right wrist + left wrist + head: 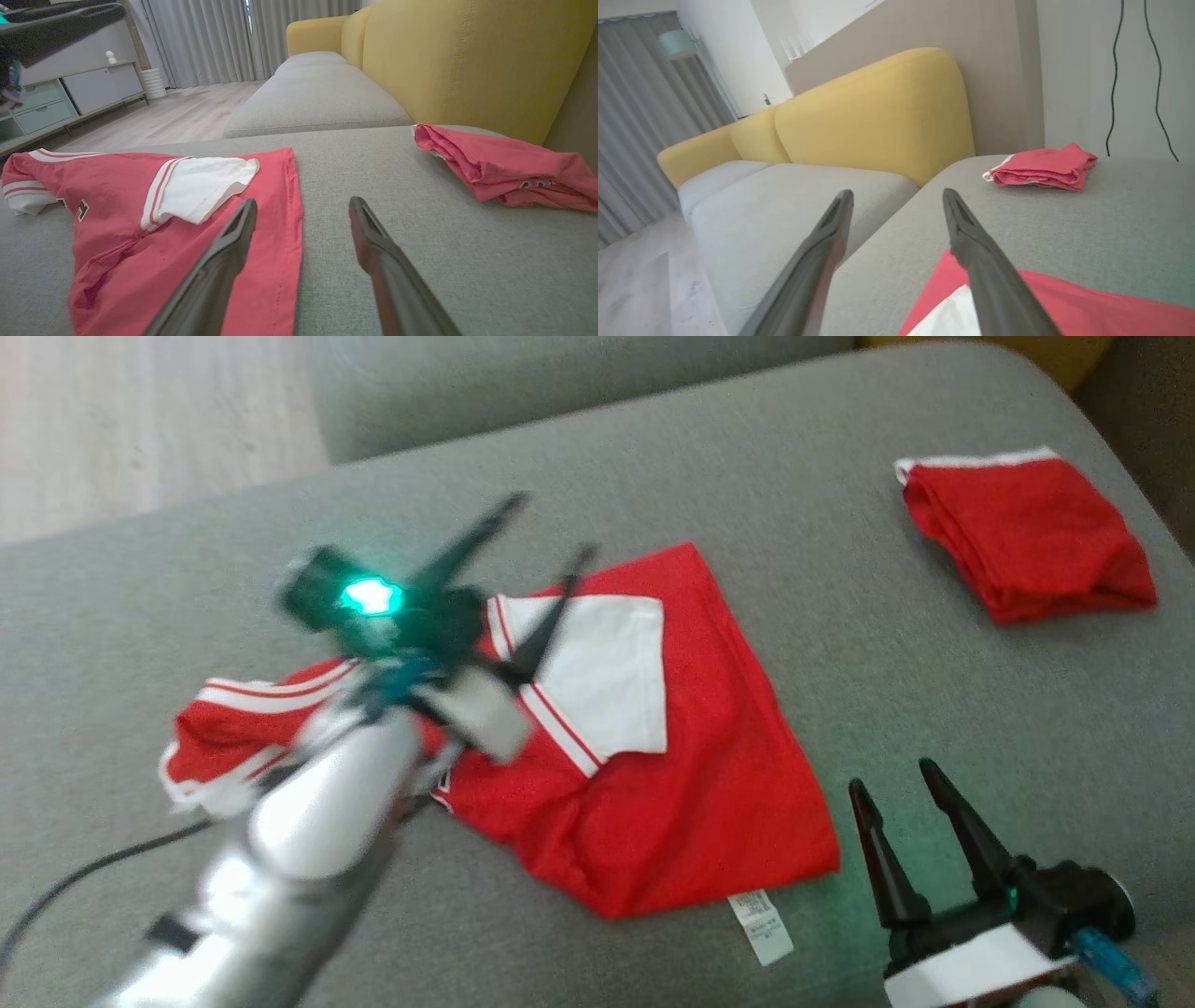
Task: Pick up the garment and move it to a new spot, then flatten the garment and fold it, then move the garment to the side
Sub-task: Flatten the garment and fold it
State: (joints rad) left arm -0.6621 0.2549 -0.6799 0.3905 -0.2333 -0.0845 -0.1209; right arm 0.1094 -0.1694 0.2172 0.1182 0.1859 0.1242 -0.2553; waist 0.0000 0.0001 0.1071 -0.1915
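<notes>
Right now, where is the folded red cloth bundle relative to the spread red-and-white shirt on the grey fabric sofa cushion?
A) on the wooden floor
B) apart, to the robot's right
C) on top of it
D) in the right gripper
B: the folded red cloth bundle lies on the grey fabric sofa cushion with bare fabric between it and the spread red-and-white shirt.

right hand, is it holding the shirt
No, the right hand is open with nothing between its fingers, and the shirt lies beside it on the cushion.
</notes>
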